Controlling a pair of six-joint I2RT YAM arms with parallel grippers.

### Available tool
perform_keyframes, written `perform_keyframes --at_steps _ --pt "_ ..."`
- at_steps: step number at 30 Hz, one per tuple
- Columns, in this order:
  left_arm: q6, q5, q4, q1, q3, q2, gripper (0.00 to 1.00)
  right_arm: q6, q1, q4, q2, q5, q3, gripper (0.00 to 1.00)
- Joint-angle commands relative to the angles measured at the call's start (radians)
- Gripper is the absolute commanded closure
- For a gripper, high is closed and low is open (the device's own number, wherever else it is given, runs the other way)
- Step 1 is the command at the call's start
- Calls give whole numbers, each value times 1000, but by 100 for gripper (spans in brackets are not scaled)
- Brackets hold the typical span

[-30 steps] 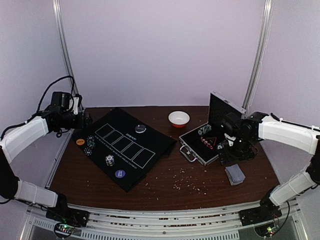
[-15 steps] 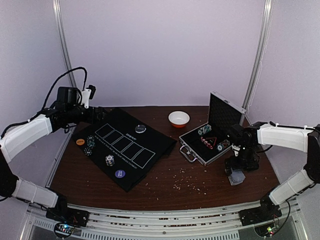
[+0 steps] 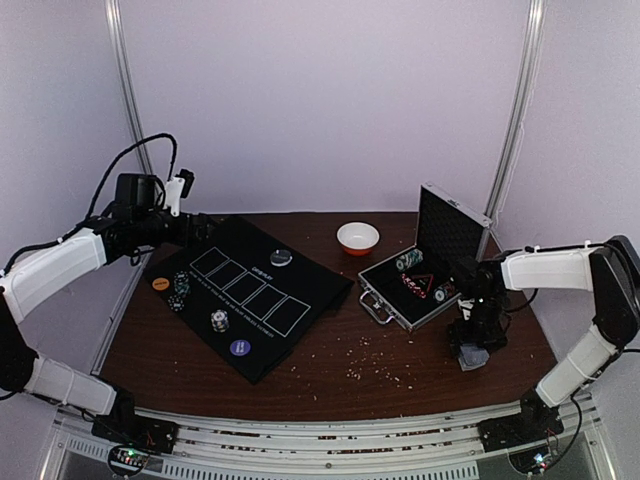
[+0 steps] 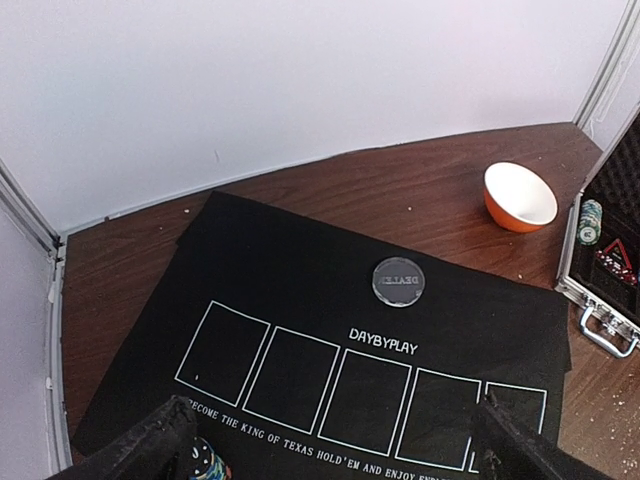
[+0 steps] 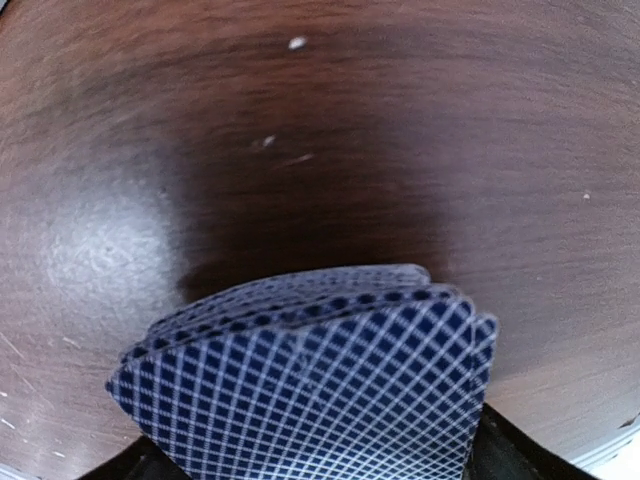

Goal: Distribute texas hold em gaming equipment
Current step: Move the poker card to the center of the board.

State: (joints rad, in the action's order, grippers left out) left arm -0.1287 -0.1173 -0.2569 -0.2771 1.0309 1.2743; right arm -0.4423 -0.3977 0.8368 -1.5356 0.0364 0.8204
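Cards (image 5: 310,390): your deck, slightly fanned, with blue backs latticed in white and rounded corners. It sits at the near right of the glossy brown tabletop (image 5: 300,130), beneath the right pincer (image 3: 473,348); you cannot tell whether that pincer grips it.
Left pincer (image 4: 335,445): spread wide and holding nothing, over the far left of the black cloth mat (image 4: 300,260), where a round grey disc (image 4: 398,281) lies flat farther to the right.

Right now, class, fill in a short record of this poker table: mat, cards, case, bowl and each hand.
Mat: black, on the left, grey dealer disc on it
Cards: blue-backed deck, off the mat, near the case
Case: open, lid up
Bowl: white inside, orange outside
Left hand: open, above mat
Right hand: low over the cards; grip unclear
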Motion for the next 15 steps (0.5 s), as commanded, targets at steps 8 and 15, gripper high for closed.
perform_keyframes --at_steps 8,15 --pt "22 -6 47 -2 34 22 2 -74 -173 2 -14 34 -17 36" --pt "24 -2 48 -3 29 21 2 -101 -435 10 -159 12 168 39"
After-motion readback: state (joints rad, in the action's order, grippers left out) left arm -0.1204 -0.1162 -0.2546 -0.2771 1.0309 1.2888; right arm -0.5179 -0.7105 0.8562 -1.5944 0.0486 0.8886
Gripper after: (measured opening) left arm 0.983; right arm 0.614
